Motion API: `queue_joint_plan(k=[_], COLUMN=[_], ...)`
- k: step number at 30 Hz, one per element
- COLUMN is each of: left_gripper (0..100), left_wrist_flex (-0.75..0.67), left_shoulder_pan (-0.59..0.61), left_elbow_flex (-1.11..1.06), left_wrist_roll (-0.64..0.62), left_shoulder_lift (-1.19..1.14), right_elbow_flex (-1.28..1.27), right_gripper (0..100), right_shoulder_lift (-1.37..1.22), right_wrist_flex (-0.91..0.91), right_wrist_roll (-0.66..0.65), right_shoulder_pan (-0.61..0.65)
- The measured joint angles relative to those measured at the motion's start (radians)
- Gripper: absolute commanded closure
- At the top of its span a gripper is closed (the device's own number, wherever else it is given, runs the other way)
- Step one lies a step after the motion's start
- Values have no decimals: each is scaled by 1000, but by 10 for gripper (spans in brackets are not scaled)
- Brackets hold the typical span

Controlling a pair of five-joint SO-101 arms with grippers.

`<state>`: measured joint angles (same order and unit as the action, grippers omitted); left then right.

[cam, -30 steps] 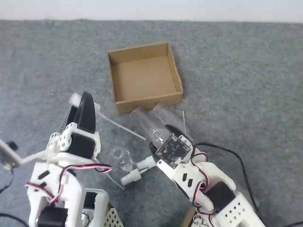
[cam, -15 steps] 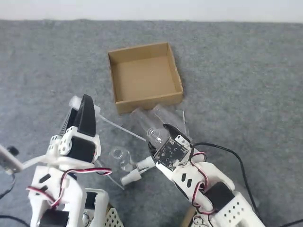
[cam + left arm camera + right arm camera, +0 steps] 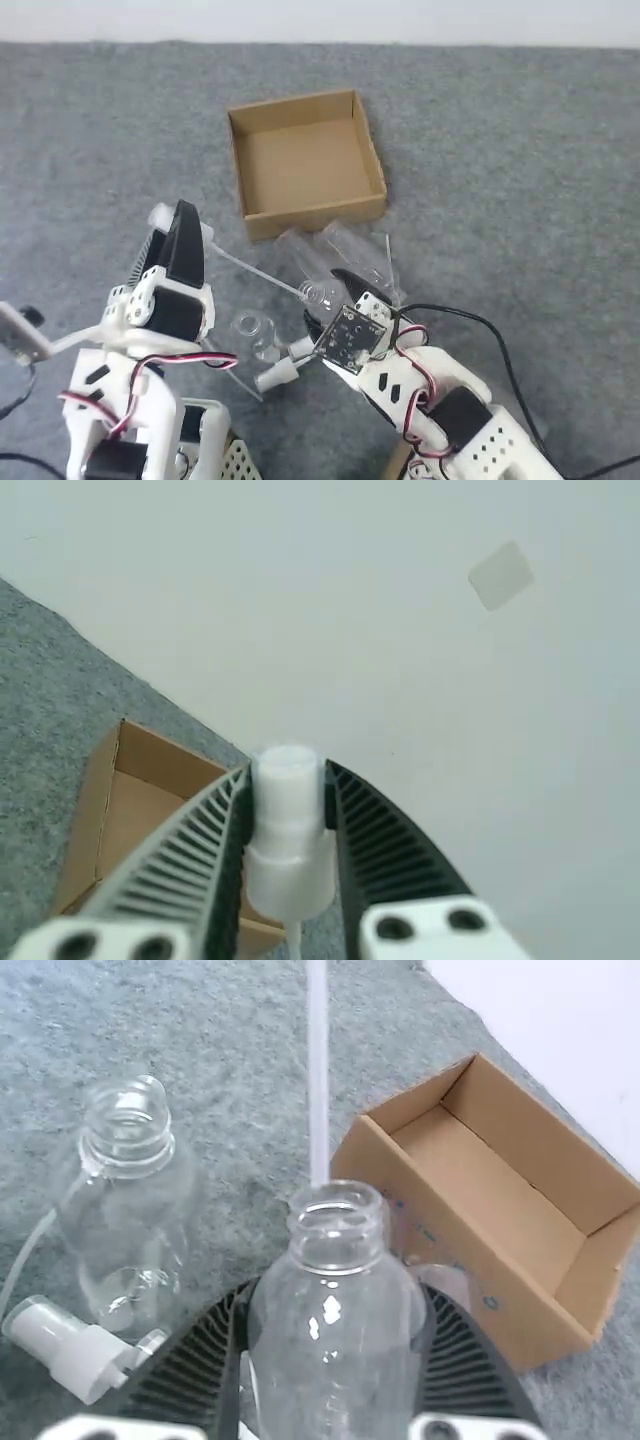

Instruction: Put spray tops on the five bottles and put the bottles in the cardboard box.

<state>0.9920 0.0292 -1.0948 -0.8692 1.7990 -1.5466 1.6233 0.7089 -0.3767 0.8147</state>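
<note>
My left gripper is raised over the carpet left of the cardboard box, shut on a white spray top whose thin dip tube slants down toward the right arm. My right gripper is shut on a clear open-necked bottle, and the tube's end hangs just above that neck. A second open bottle stands beside it, also in the high view. Two more clear bottles lie against the box's near wall.
Two loose spray tops lie on the grey carpet between the arm bases, one also in the right wrist view. The box is open and holds nothing. Bare carpet spreads to the far left and right.
My right gripper has drawn the held bottle slightly back and to the left, toward the tube's end. The left arm with its spray top has barely shifted.
</note>
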Motion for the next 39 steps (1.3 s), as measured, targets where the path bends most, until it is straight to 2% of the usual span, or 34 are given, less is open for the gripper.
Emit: queue_joint_plan(k=[7,14,22,39], left_gripper=[989,989,989,989], left_wrist_flex=[0,-32,-66,-34], left_shoulder_pan=[0,0,-6,-6], left_elbow_flex=[0,-26,-52,-49], left_wrist_roll=[14,14,40,40], left_shoulder_lift=[0,0,0,0], right_elbow_flex=[0,-12,-12,-12], right_gripper=[881,881,881,881], right_shoulder_lift=[8,167,169,169], right_wrist_flex=[0,48,52,74], right_wrist_roll=[-2,-2,-2,-2], right_shoulder_pan=[6,5,3,3])
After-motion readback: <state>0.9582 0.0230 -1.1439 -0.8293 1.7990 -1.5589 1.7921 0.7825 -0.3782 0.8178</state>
